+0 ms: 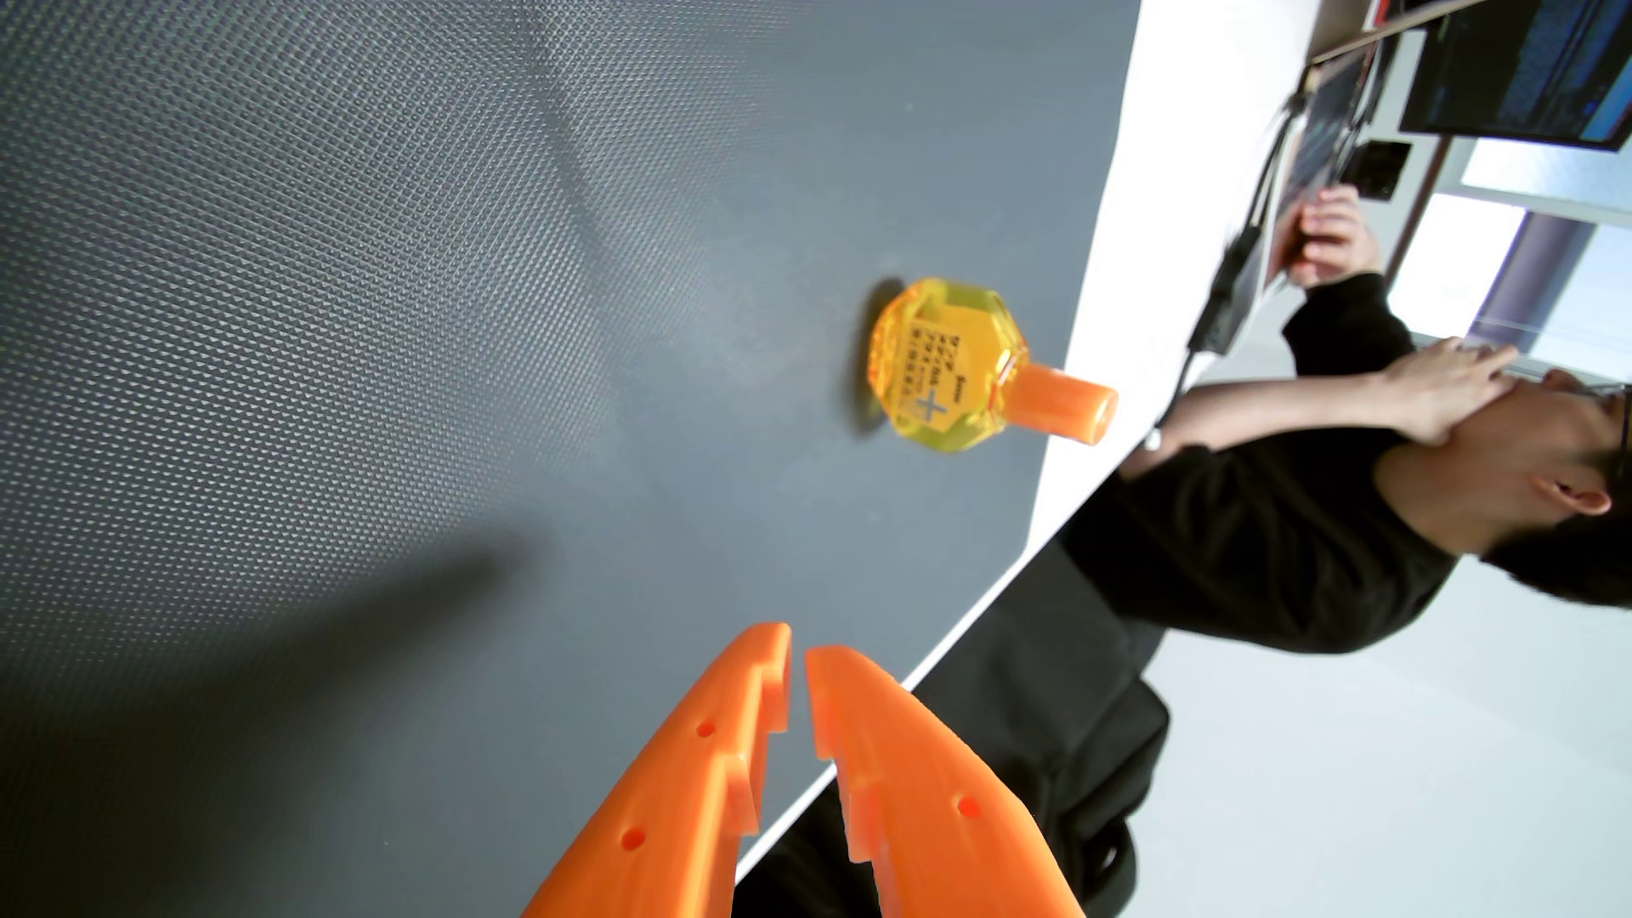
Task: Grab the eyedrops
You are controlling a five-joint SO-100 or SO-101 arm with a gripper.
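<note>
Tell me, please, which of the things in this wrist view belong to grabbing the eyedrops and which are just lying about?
Belong to the job:
- eyedrops bottle, yellow with an orange cap, standing on the dark mat
- gripper, orange, nearly closed, empty, apart from the bottle

Just about:
- person in a black top beyond the table edge
- monitor
- cables

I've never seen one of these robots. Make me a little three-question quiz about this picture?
1. True or false: the orange fingers already grip the eyedrop bottle.
2. What colour is the bottle's cap?
3. The bottle stands on: A) the dark mat B) the white table C) the person's sleeve

Key: 1 false, they are apart from it and nearly closed; 2 orange; 3 A.
</note>
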